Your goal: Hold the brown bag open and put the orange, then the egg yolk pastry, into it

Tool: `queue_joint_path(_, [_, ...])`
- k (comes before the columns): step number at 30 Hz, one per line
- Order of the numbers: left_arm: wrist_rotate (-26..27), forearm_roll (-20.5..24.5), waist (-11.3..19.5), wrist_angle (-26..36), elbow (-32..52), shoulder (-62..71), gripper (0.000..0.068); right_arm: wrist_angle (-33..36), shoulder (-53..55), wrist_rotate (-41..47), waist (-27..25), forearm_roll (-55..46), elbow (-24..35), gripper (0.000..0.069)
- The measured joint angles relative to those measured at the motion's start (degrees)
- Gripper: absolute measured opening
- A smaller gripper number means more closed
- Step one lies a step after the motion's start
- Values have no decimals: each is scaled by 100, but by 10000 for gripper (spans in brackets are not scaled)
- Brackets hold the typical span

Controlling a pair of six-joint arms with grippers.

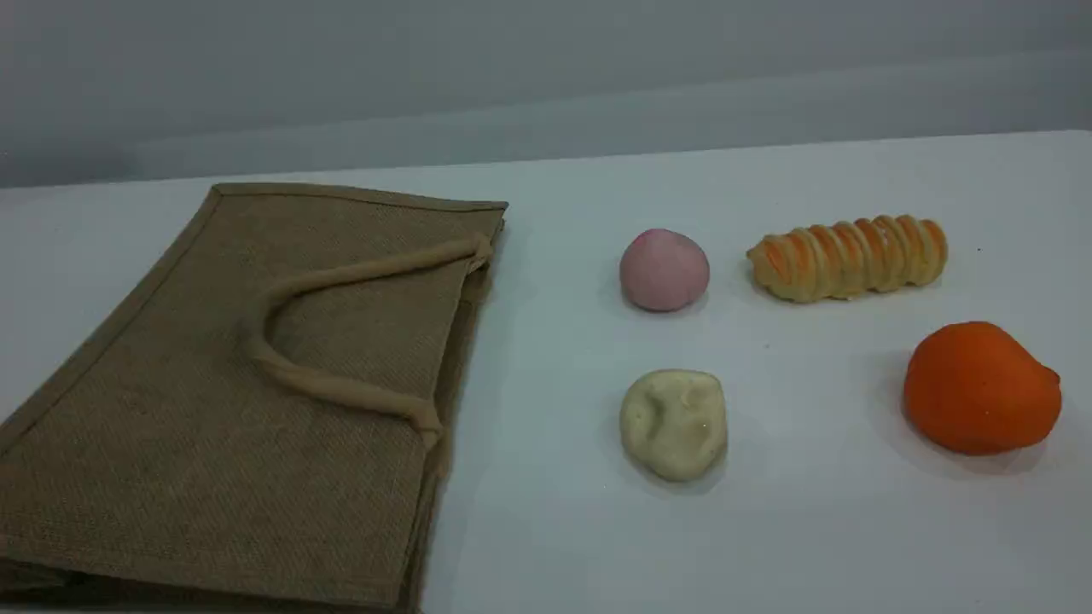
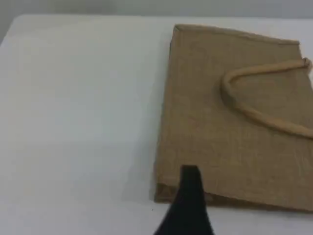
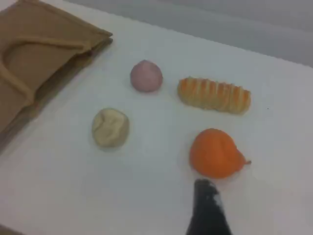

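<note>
White table [image 1: 810, 529]. Brown bag [image 1: 171, 443] flat on the left; orange [image 1: 979, 388] and egg yolk pastry [image 1: 674, 424] on the right. Left gripper [image 2: 188, 205] closed; right gripper [image 3: 206, 210], cannot tell.

No readable text in any view.
We find no lettering, label, brand or number on the brown bag [image 1: 213, 409], nor on the foods to its right or the table.
</note>
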Motion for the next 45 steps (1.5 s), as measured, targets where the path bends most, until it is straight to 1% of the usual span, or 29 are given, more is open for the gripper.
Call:
queue_joint_path(10, [0,0,0,71,0,0,559,-61,0,0,0,48,0,407])
queue_joint_path(16, [1,-33,0,-134,0,0,559,-61,0,20,0,239,0,407])
queue_joint_path(21, [-305,0,0,-214,0,172,559,-86,86,303,0,230,0,407])
queue_joint_path(25, [-352,0,0,-319,-66,605,559,-301,487,413,0,236,-62,407])
queue_joint_path(28, [-352,0,0,-632,-294,1077,559,-436,941,413,0,275,-278,407])
queue_joint_path(31, [-352,0,0,-709,-665,1683,559,-613,1464,413,0,275,-629,407])
queue_joint_path(33, [-352,0,-14,-760,-948,2079,559,-767,1814,413,0,285,-928,407])
queue_joint_path(37, [-315,-169,-14,-1135,-1493,2892,559,-980,2568,413,0,289,-1519,407])
queue_joint_path(40, [-299,-174,-14,-1179,-1800,3458,559,-1123,3144,413,0,289,-1895,407])
queue_joint_path(43, [-299,-174,-14,-1192,-2013,4119,559,-1230,3660,413,0,333,-2124,407])
queue_joint_path(45, [-299,-207,-14,-1239,-2131,4538,559,-1272,3974,413,0,353,-2154,407])
